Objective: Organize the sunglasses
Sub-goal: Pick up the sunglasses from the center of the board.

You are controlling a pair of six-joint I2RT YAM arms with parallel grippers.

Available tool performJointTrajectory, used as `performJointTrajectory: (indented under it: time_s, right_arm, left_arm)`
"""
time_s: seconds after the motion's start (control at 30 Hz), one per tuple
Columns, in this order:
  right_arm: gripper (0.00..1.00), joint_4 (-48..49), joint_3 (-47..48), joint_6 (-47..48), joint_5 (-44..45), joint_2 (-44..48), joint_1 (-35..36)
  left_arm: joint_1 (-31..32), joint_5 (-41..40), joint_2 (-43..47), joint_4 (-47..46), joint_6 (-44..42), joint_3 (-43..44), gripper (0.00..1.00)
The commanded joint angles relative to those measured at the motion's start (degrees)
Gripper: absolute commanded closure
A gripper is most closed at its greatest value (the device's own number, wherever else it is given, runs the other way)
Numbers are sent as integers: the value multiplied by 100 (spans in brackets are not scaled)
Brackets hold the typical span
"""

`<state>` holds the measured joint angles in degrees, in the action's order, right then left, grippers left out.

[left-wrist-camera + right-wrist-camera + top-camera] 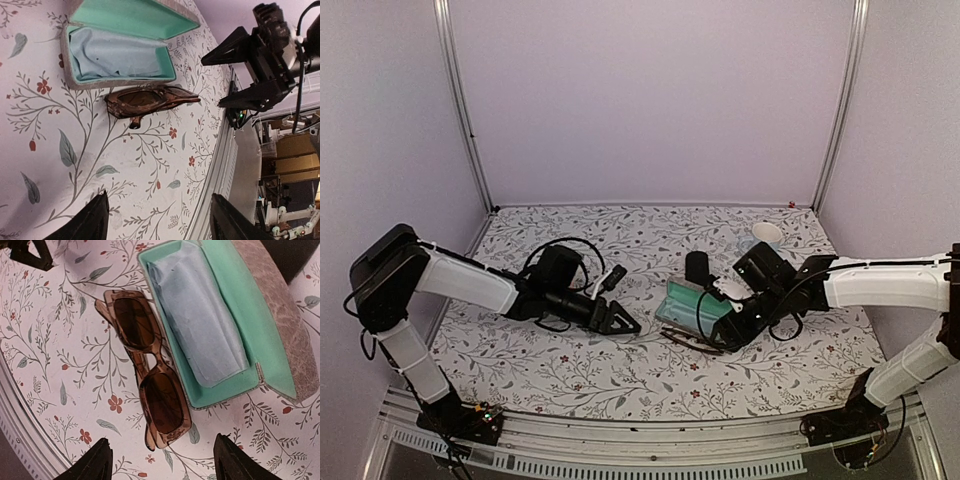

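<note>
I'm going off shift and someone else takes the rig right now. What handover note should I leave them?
Left pincer: open, empty, away from the case.
Right pincer: open, empty, over the sunglasses.
Sunglasses: on the table beside the open case, not in it.
Case: holds only a cloth.
Done: case is open.
To do: put sunglasses in, close the case.

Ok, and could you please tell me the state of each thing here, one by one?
grey case: open, on the table.
blue cloth: lying inside the grey case.
sunglasses: folded, on the table right beside the grey case, not inside it.
left tool: open, holding nothing.
right tool: open, holding nothing, above the sunglasses.
</note>
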<state>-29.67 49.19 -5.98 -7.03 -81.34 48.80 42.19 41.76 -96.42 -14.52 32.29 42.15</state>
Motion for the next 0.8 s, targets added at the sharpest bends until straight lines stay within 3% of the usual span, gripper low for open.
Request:
performJointTrajectory:
  time_s: [0.0, 0.5, 0.77]
  right_arm:
    - [30, 387, -320, -630, -511, 73, -379]
    - [30, 1255, -787, -871, -1114, -568, -571]
    - [32, 1447, -881, -852, -1186, -734, -571]
  left_arm:
    - [252, -316, -325, 1, -166, 435, 30]
    - [715, -989, -1458, 93, 144, 1507, 34]
    - [805, -928, -1988, 44, 251, 1822, 38]
